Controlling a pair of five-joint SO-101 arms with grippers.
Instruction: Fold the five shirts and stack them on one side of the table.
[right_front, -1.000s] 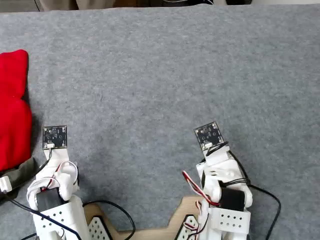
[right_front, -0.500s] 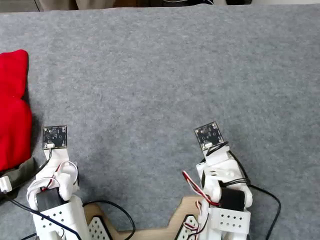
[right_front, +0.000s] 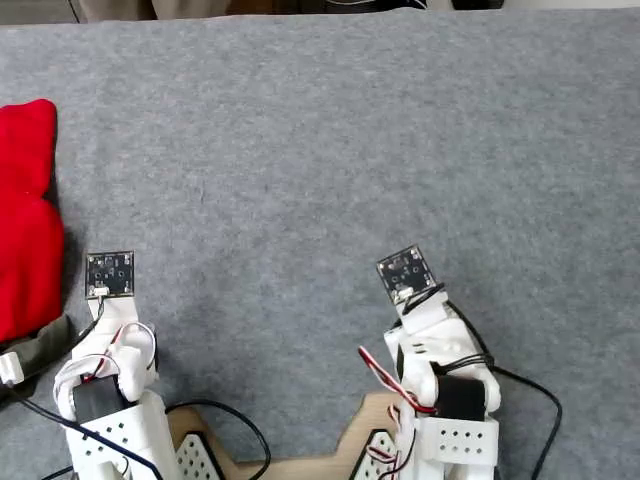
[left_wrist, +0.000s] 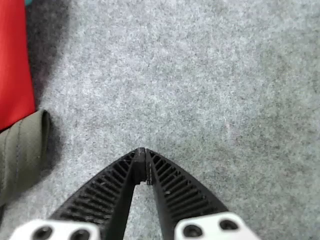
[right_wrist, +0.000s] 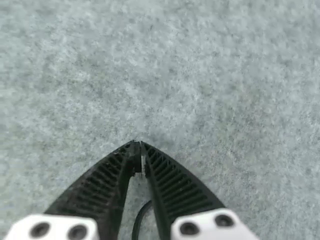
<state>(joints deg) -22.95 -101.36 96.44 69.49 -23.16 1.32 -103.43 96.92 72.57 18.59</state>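
Shirts first, on the wide grey counter (right_front: 330, 130). The red shirt (right_front: 25, 220) lies folded at the far left edge, and that looks like the side chosen for the stack. Touching its near end is an olive-green cloth (right_front: 45, 338), probably another shirt, though I cannot tell whether it runs under the red one.

Both arms sit drawn back at the near edge of the counter, the left arm (right_front: 105, 380) just beside that pile and the right arm (right_front: 440, 370) well apart from it. It reads as a parked pose between garments.

Down to the business ends. The left tool (left_wrist: 141, 152) has its tips pressed together on nothing, poised over bare felt near the olive fold. The right tool (right_wrist: 136, 146) is closed the same way and just as empty-handed.
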